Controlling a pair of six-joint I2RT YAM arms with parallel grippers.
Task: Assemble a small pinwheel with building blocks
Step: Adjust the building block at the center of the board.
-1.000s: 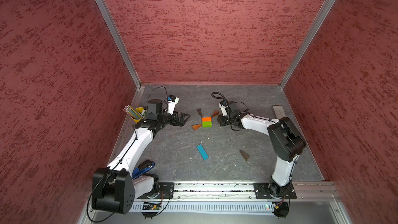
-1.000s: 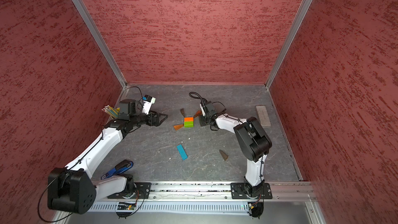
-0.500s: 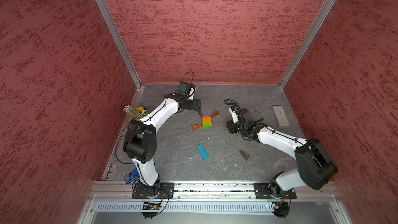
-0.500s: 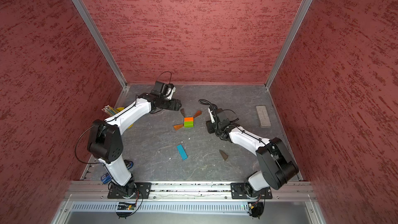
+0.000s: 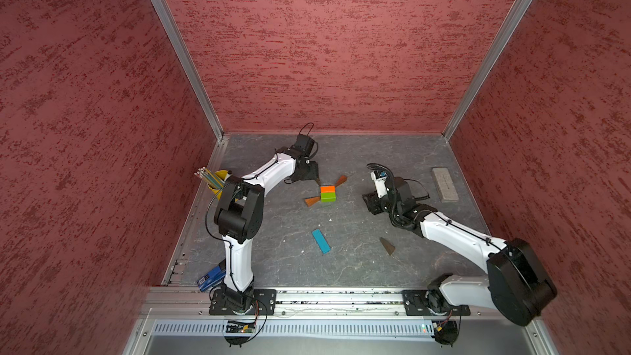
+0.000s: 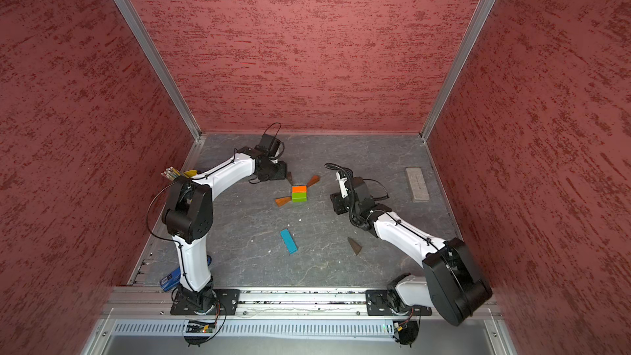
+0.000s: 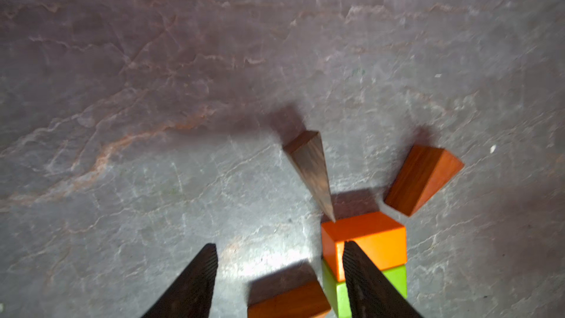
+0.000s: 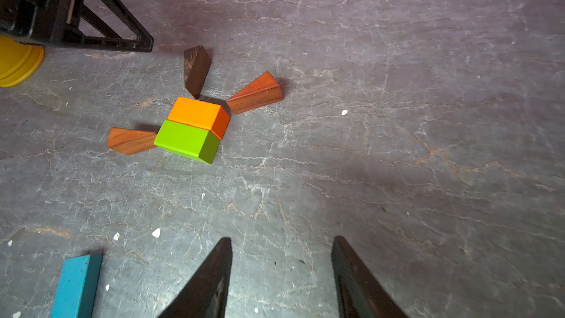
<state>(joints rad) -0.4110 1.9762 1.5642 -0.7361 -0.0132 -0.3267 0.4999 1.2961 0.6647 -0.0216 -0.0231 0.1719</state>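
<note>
**Three blades down, a wedge and the stem to go**

The pinwheel [image 5: 327, 196] sits mid-table, part built. An orange block [image 8: 198, 115] and a green block [image 8: 185, 140] lie pressed side by side as its hub. The dark wedge [image 7: 312, 172] touches a corner of the orange block with its tip. The first orange-brown wedge [image 8: 256, 94] lies just off the next corner, and the second orange-brown wedge [image 8: 130, 141] butts the green block. The fourth wedge [image 5: 387, 245] and the blue bar [image 5: 321, 241] lie well apart from the hub, nearer the arms' bases.

The left gripper [image 7: 279, 244] hangs just beside the hub, jaws partly spread and empty. The right gripper [image 8: 282, 239] stands off on the hub's other side, jaws likewise parted on nothing.

The likeliest trouble is a nudge. One left finger overlaps the orange block in the wrist view (whether it touches, I cannot tell), and a sideways sweep would probably shove the hub and scatter the blades.

The hub blocks are glossy and square-edged. The wedges show varnished grain and taper to thin points that would turn at a light touch. Nothing locks the pieces together on the veined, slate-like table [image 5: 290, 220].
</note>
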